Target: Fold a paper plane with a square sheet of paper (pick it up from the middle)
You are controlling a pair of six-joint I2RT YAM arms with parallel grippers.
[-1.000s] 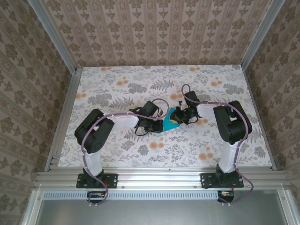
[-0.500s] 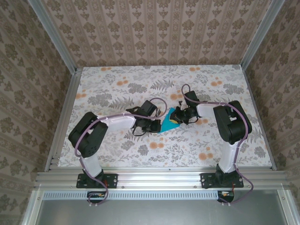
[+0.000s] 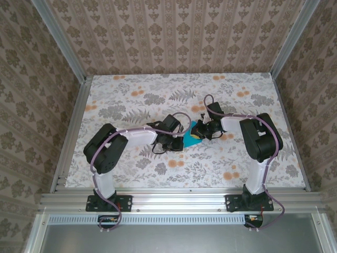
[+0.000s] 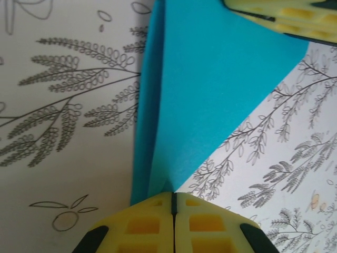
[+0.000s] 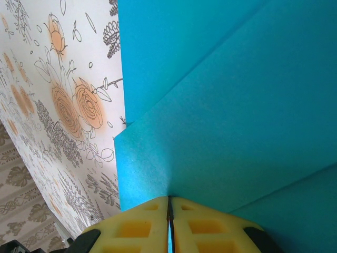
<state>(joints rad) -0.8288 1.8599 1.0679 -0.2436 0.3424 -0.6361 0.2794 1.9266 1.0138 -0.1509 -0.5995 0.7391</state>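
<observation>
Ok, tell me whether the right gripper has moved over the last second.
No. The right gripper sits where it was relative to the orange flowers printed on the table cover, shut on the square sheet of paper.

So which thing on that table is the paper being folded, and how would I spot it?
Look at the flowered table, near its middle. Gripped at opposite ends by the left end effector and the right end effector is the teal-blue paper, partly folded. It is the one plain, solid-coloured thing against the grey and orange floral print.
</observation>
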